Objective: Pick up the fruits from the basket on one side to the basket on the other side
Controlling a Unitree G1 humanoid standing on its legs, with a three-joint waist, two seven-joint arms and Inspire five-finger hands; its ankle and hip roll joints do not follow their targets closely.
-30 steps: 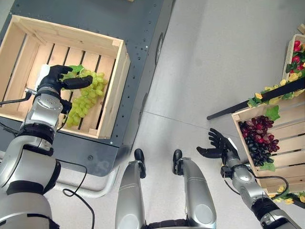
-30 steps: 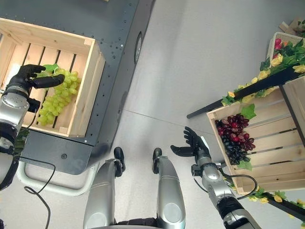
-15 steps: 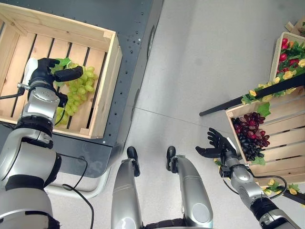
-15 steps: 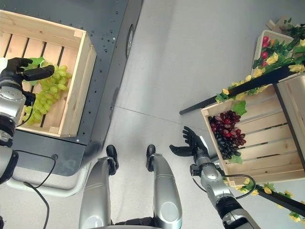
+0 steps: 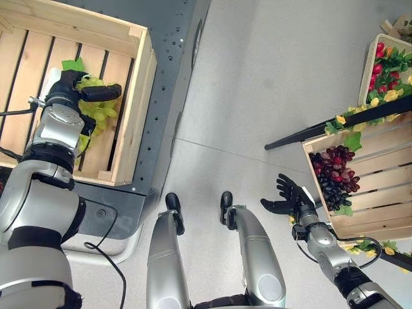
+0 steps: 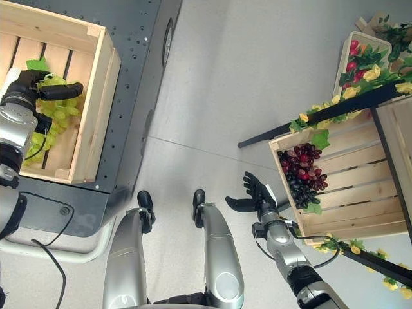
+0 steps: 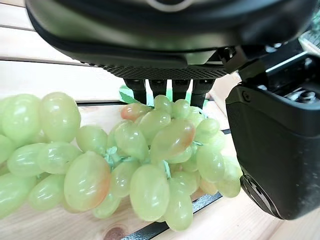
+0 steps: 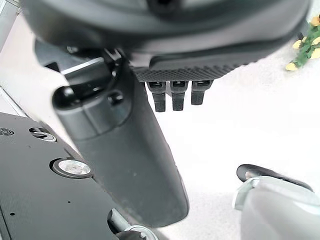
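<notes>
Two crates well apart, left hand [image 5: 76, 90] open at green grapes [image 7: 125, 155], right hand [image 5: 290, 196] open over bare floor [image 5: 270, 77]

We see pale, unpainted slatted wood in the left crate [image 5: 138, 103], with a knot in one board. The green grapes [image 7: 135, 160] look smooth and glossy, like plastic. The platform [image 5: 174, 58] is dark matt metal; the floor [image 5: 270, 71] is smooth, matt grey.

My left hand [image 5: 72, 90] covers much of the green grapes [image 5: 96, 111] — whether my fingers grip them I can't tell — and the crate [image 5: 138, 77] runs off frame.
</notes>
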